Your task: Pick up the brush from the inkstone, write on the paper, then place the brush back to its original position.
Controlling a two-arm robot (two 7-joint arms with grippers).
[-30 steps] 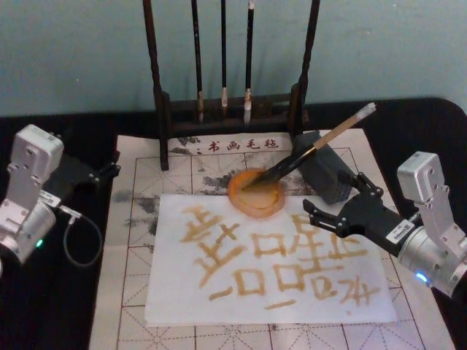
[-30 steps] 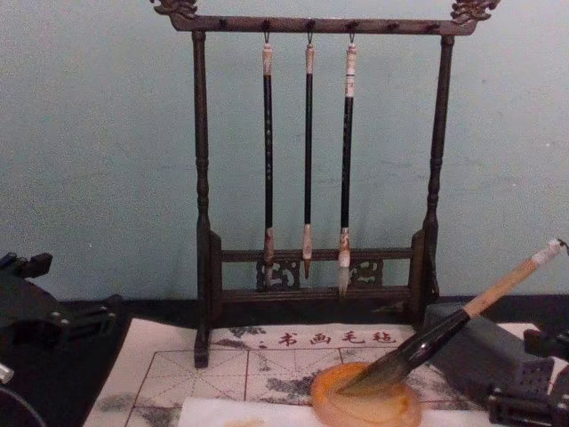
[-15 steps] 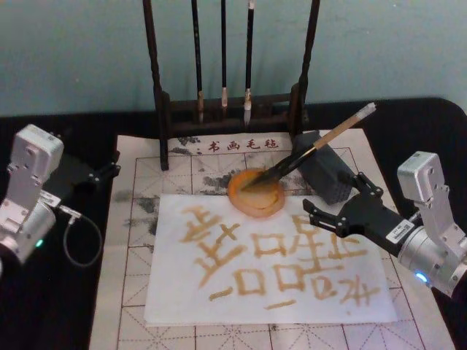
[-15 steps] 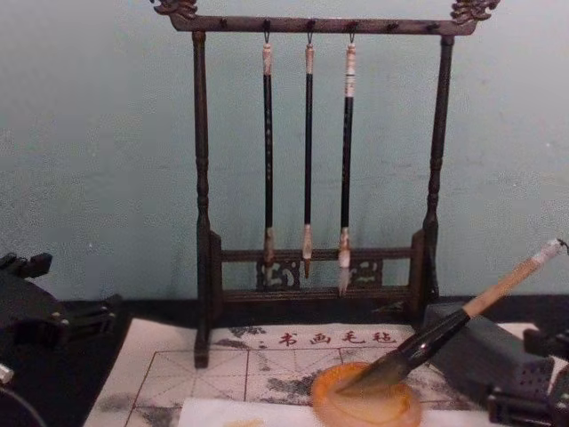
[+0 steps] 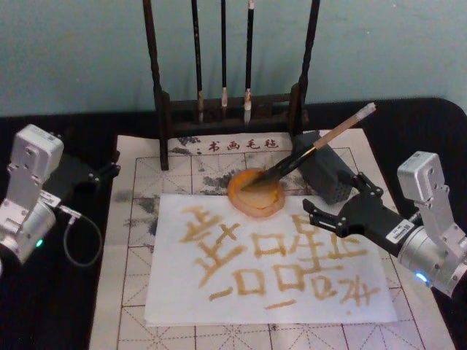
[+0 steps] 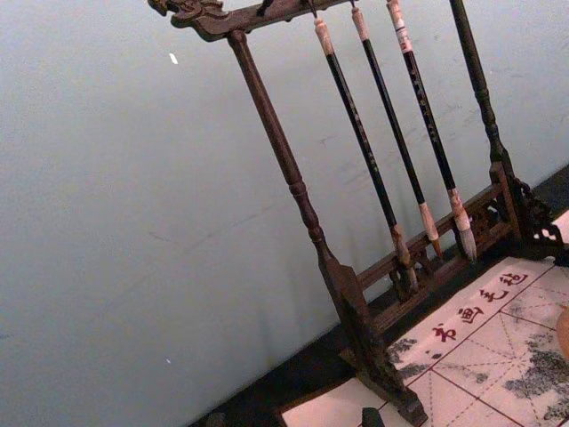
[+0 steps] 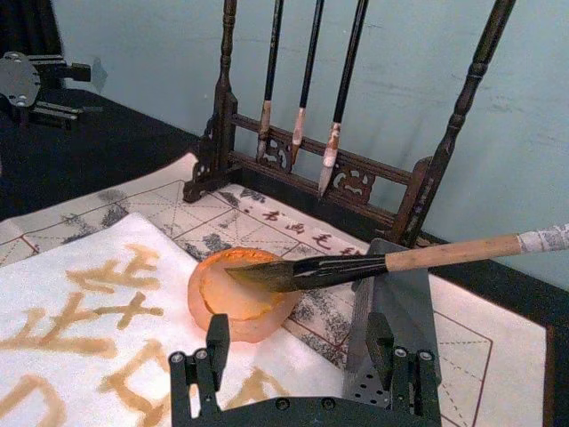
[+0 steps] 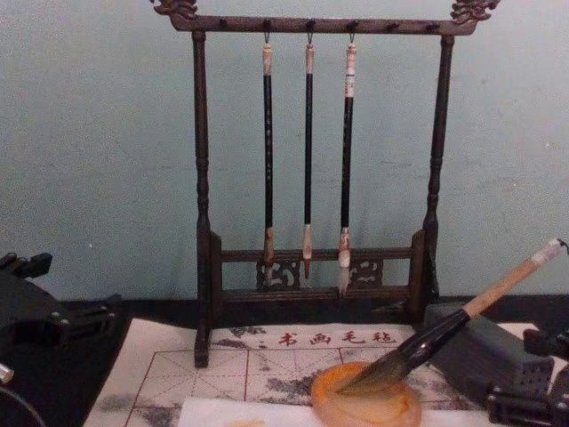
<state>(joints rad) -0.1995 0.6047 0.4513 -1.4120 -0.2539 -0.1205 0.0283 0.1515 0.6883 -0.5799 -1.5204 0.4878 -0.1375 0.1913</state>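
Head view: right tool (image 5: 332, 213) gapes wide, holding nothing.

Dim, even light – soft focus throughout (faint shadows), greenish cast, no glare.

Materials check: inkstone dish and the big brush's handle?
Inkstone: looks like translucent amber resin or glass, since its paler centre glows through. Brush handle: tan, matt, likely wood or bamboo, with a black glossy lower section, possibly lacquer or horn.
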